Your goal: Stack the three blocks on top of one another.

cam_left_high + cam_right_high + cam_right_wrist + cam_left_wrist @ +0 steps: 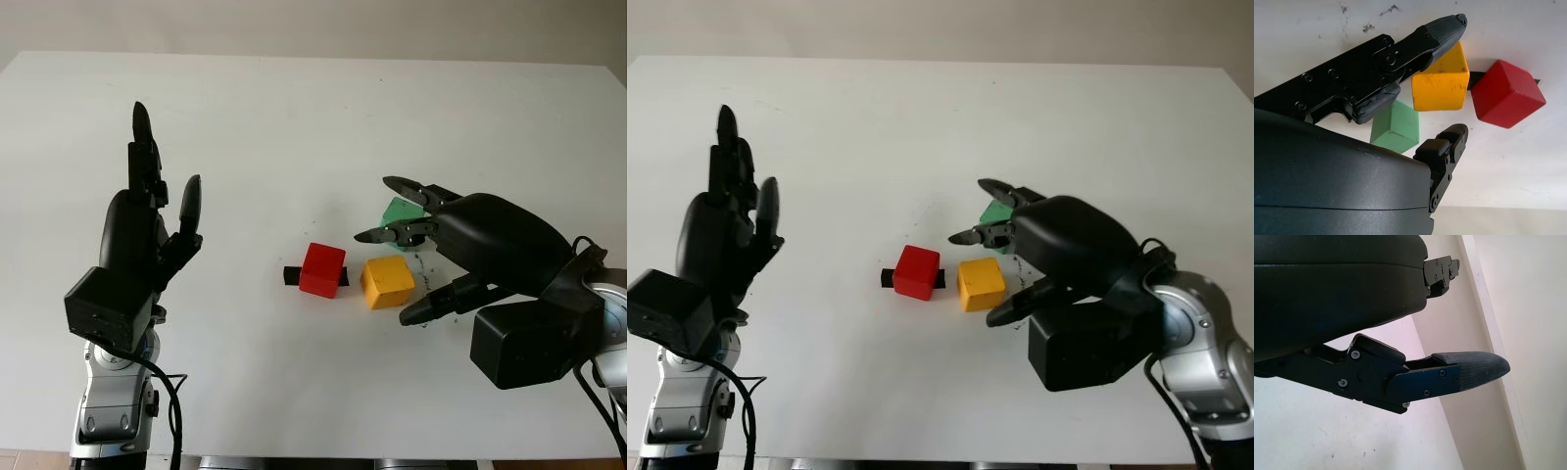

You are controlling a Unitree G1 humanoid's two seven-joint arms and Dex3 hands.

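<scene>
The right hand (421,250) is held open, gripping nothing, just right of the yellow block (387,281), with the red block (321,269) left of that on a black strip (291,276). The green block (401,211) sits farther back, partly under its fingers; a descending thumb could knock yellow away. The left hand (147,230) is raised open, far left.

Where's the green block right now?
The green block sits on the table behind the yellow block, under the right hand, which is open above it.
</scene>
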